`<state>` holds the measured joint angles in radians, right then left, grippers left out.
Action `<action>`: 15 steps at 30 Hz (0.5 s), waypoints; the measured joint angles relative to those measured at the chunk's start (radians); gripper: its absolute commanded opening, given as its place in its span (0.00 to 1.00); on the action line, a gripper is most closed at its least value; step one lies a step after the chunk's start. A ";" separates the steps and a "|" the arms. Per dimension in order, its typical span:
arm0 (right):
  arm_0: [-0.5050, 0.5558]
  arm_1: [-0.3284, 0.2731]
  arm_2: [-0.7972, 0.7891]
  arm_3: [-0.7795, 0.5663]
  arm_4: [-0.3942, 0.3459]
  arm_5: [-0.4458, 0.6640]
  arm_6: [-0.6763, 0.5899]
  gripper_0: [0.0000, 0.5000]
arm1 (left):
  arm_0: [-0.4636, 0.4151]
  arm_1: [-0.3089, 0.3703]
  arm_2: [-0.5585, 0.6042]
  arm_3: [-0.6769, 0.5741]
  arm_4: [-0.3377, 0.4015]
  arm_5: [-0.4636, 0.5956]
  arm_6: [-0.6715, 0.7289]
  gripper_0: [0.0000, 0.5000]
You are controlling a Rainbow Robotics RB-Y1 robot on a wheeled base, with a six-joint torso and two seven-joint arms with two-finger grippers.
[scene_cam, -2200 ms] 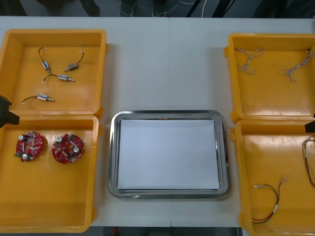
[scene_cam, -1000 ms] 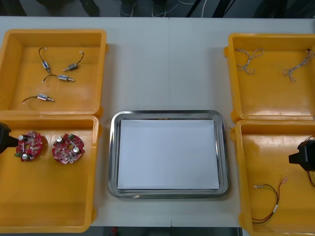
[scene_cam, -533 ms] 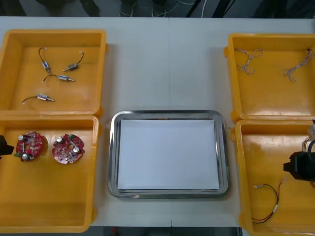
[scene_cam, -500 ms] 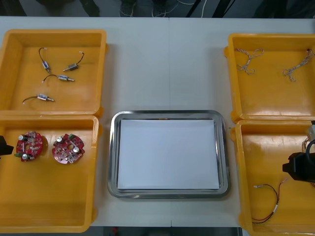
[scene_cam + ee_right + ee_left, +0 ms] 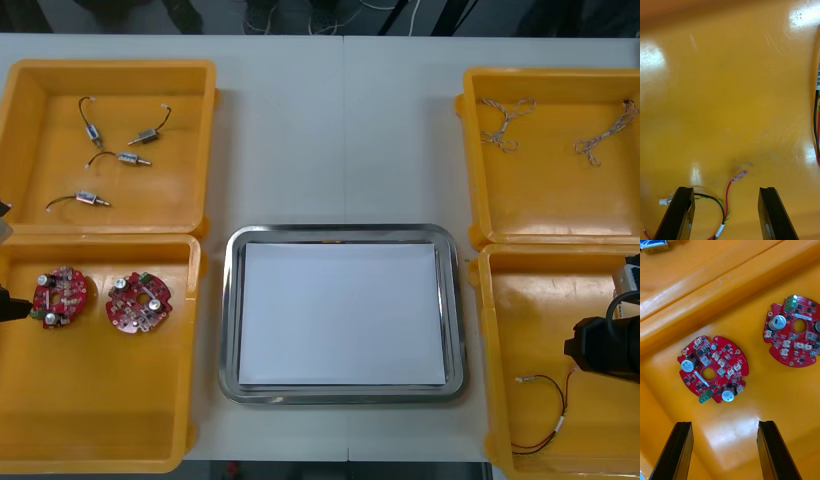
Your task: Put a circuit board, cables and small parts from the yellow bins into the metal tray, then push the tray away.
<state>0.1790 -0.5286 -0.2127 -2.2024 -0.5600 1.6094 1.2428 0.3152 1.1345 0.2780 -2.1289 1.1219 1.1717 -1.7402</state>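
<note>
Two round red circuit boards [image 5: 60, 297] [image 5: 138, 300] lie in the near left yellow bin [image 5: 100, 420]. My left gripper [image 5: 8, 305] hovers at that bin's left edge, beside the nearer board [image 5: 713, 369]; its fingers stand open [image 5: 724, 423], and the second board [image 5: 795, 335] lies farther off. My right gripper [image 5: 598, 350] hangs over the near right yellow bin [image 5: 520, 300], open [image 5: 726, 189], just above a red, yellow and black cable [image 5: 725, 197] [image 5: 545, 410]. The metal tray [image 5: 230, 320], white inside, sits between the bins.
Several small metal parts [image 5: 120, 155] lie in the far left bin [image 5: 110, 70]. Twisted cables [image 5: 505, 122] [image 5: 600, 140] rest in the far right bin [image 5: 550, 215]. Another cable [image 5: 816, 112] runs along the near right bin's outer side. Bare table lies beyond the tray.
My right gripper has come in from the right edge and moved nearer, over the red and yellow cable. My left gripper slid from the bin divider to beside the outer circuit board.
</note>
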 measured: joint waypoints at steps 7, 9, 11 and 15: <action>0.027 0.001 0.013 0.000 0.021 -0.017 -0.021 0.99 | 0.000 0.056 -0.095 0.069 0.015 -0.125 -0.049 1.00; 0.031 0.001 0.014 0.000 0.024 -0.018 -0.037 0.98 | 0.000 0.071 -0.117 0.075 0.017 -0.148 -0.099 1.00; 0.036 0.001 0.014 0.000 0.026 -0.018 -0.050 0.98 | 0.000 0.086 -0.136 0.081 0.021 -0.163 -0.157 1.00; 0.044 0.002 0.014 0.001 0.026 -0.025 -0.058 0.98 | 0.000 0.112 -0.171 0.089 0.026 -0.194 -0.252 1.00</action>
<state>0.2232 -0.5267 -0.1990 -2.2014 -0.5336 1.5839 1.1848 0.3152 1.2469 0.1073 -2.0402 1.1477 0.9781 -1.9921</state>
